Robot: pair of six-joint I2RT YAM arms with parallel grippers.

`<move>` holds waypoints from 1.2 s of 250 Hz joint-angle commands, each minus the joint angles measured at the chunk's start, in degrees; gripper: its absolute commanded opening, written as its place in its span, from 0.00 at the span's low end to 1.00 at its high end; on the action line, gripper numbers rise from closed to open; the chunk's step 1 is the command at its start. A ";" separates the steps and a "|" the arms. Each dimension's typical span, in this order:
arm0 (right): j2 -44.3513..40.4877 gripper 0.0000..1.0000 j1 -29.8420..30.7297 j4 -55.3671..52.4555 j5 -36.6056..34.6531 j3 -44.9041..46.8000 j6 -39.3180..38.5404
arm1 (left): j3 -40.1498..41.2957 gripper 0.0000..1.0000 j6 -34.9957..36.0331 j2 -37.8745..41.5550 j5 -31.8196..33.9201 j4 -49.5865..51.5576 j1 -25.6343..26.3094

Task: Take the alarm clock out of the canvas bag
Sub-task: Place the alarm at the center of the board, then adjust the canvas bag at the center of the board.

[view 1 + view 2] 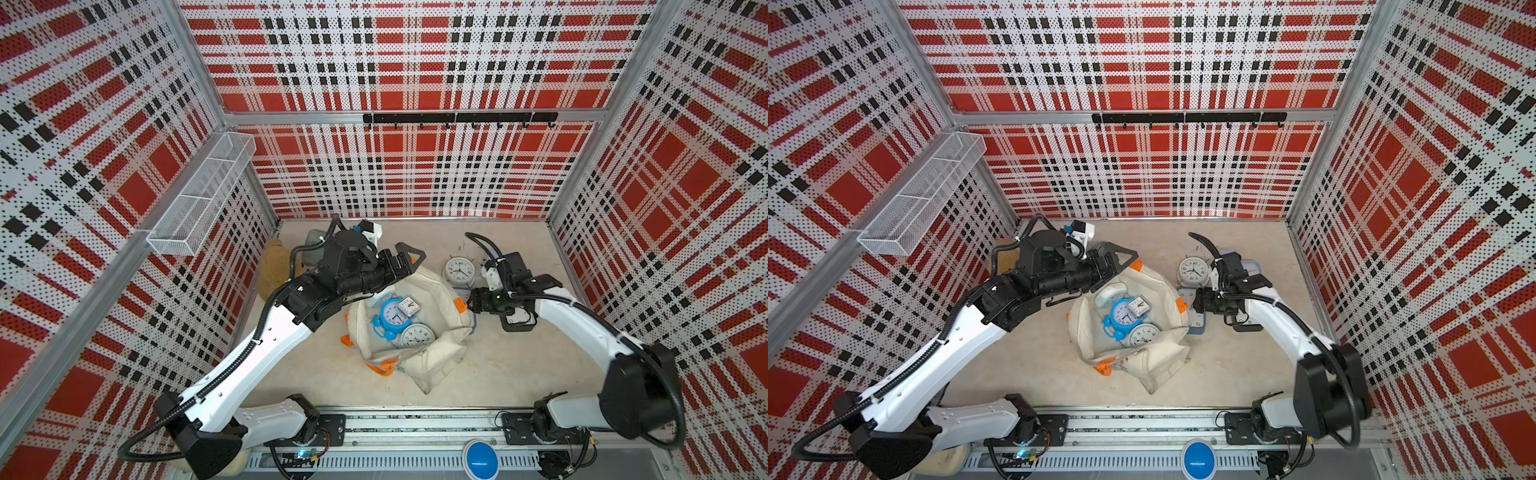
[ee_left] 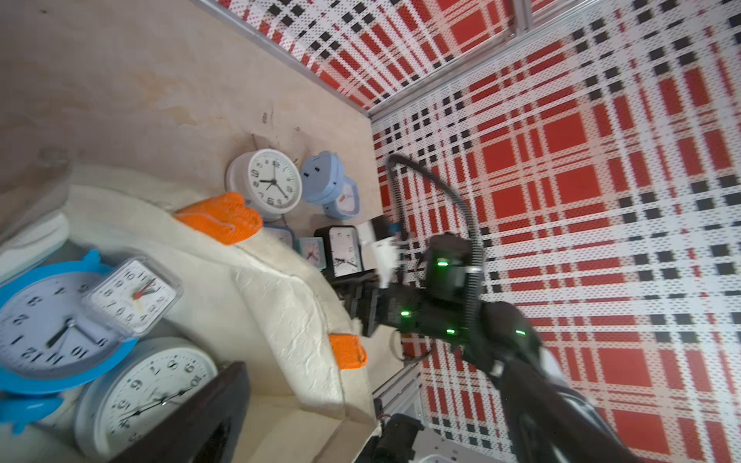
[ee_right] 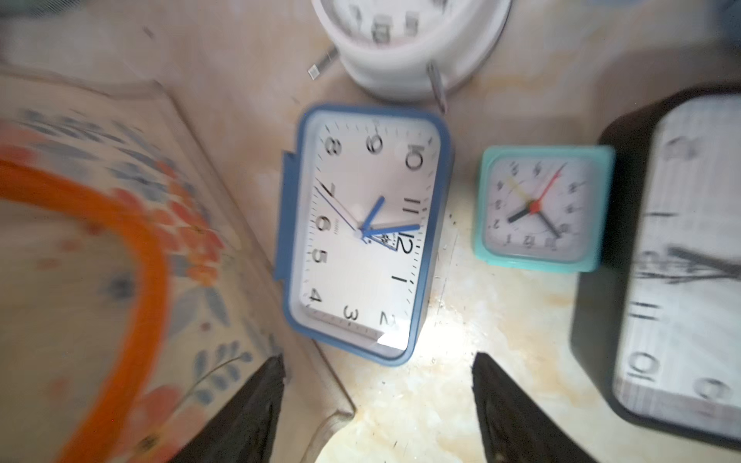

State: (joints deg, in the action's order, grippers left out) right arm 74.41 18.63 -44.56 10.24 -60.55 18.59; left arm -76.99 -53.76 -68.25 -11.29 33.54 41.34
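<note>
Because the canvas bag is floppy and nothing holds it, the main hazard is that a reach into its mouth drags or folds the wall over the contents. It sits at the middle of the table, mouth up. Several clocks lie inside it:

- a blue alarm clock;
- a small clear square clock resting partly on the blue one;
- a white round clock touching the blue one on the near side.

A grasp on the blue clock is likely to tip the square one off it. A descending finger may also catch an orange handle patch at the rim.

**Left pincer**: the jaws stand fully apart and empty. It is above the far rim of the bag and touches nothing that can be seen.

**Right pincer**: the jaws are apart with nothing between them. It is low over the table just beside the bag's right wall, above a blue rectangular clock. A teal clock and a black clock lie near it, toward the right edge. A careless sweep from there could knock these clocks or press the bag wall inward.

Both arms are close to the bag mouth, so contact between them is a further risk.
</note>
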 commanded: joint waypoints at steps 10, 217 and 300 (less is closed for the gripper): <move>-10.76 0.75 3.02 -9.40 -7.08 -11.38 -0.45 | 0.09 1.00 2.01 0.91 8.57 11.26 7.15; 2.64 0.72 40.52 -20.94 -16.28 -16.31 20.43 | 31.95 0.78 -16.08 6.07 -2.82 4.13 25.83; 1.67 0.74 41.94 -21.53 -15.47 -1.44 25.50 | 31.74 0.85 -15.83 13.75 0.27 3.92 16.75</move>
State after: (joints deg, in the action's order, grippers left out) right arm 76.23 60.29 -64.79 -5.34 -65.04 40.86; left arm -44.31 -68.01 -58.15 -13.04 38.52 61.89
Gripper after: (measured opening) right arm 0.734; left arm 0.837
